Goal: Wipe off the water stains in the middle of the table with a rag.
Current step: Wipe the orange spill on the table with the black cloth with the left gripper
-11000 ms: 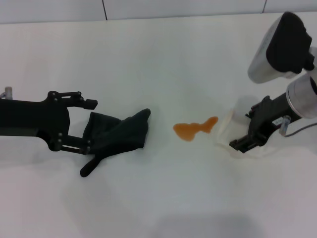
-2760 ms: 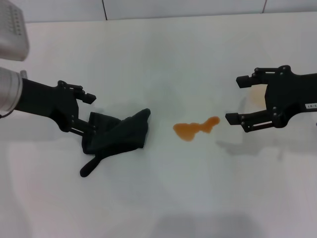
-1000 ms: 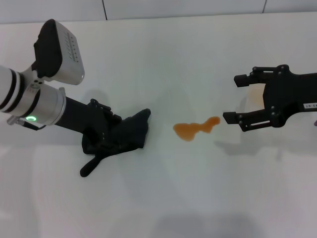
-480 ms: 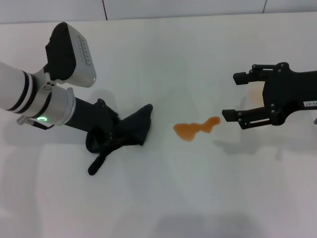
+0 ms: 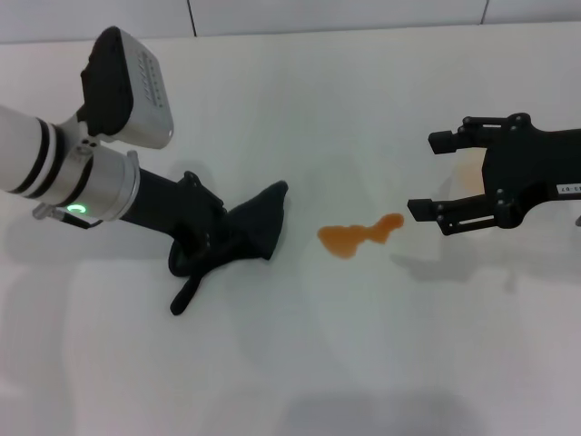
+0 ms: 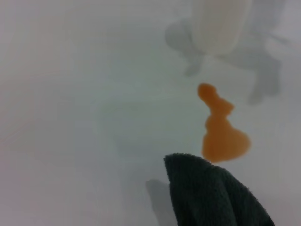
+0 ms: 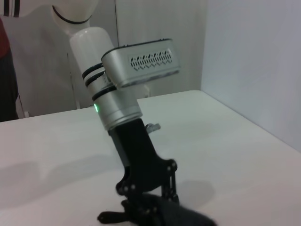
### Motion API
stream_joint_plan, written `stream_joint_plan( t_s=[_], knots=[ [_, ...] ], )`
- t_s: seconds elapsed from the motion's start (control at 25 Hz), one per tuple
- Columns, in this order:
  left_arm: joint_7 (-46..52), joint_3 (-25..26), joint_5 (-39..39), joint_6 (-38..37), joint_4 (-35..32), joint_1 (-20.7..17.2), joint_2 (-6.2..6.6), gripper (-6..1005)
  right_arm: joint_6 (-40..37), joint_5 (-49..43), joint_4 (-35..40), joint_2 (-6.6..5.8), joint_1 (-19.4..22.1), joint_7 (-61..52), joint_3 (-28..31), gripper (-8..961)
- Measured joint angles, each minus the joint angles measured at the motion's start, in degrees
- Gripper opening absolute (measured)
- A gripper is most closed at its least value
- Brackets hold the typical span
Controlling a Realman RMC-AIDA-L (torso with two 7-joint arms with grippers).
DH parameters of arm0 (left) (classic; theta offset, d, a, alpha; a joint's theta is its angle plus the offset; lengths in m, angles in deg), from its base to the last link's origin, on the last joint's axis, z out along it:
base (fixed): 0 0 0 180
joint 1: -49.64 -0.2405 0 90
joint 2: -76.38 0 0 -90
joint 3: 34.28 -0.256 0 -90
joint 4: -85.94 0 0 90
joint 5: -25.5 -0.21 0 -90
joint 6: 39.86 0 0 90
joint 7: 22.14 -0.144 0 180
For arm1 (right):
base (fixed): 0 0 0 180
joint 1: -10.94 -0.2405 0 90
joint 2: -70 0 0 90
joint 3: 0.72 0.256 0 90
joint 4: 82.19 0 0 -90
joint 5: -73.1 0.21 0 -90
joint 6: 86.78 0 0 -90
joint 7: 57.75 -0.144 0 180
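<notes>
A: What is shown in the head view?

B: The rag (image 5: 238, 238) is seen pinched in the left gripper (image 5: 201, 243), which is angled down onto the table (image 5: 300, 363). The cloth is bunched ahead of the fingers, with a narrow strip left trailing behind them. The orange-brown stains (image 5: 357, 237) lie beyond the rag's leading tip, apart from it, presumably so the cloth can be pushed straight across them. The right gripper (image 5: 434, 175) is held spread wide and empty on the far side of the puddle, out of the wiping path.

A: And the left wrist view?

B: The rag's leading corner (image 6: 214, 195) is seen just short of the stains (image 6: 221, 128); whether they touch cannot quite be judged. No fingers are shown there.

A: The right wrist view?

B: The left gripper (image 7: 150, 200) is seen from the front, its steep tilt and clamped linkage made plain, which is missed from above. The puddle is not shown.
</notes>
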Motion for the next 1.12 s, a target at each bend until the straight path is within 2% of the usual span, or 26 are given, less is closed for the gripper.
stream_joint_plan(
  t_s=[0.2, 0.44, 0.68, 1.04, 1.12],
  knots=[
    [-1.2, 0.8, 2.7, 3.2, -2.3, -0.2, 0.05, 131, 0.1, 0.3, 0.0, 0.0, 0.1, 0.0, 0.0, 869],
    [-5.5, 0.7, 8.0, 10.5, -0.9, 1.6, 0.11, 130, 0.3, 0.7, 0.2, 0.0, 0.0, 0.1, 0.0, 869],
    [-12.6, 0.4, 14.9, 16.6, 10.0, 7.4, -0.17, 130, 0.5, 0.7, 0.4, 0.0, -0.1, 0.6, 0.2, 869],
    [-17.4, 0.0, 21.1, 17.5, 17.8, 11.3, -0.58, 129, 0.4, 1.4, 0.2, 0.0, -0.2, 1.6, 0.2, 869],
    [-17.6, -1.5, 22.4, 17.3, 19.2, 11.7, -0.75, 129, 0.3, 1.7, 0.1, 0.0, -0.3, 1.9, 0.2, 869]
  ],
)
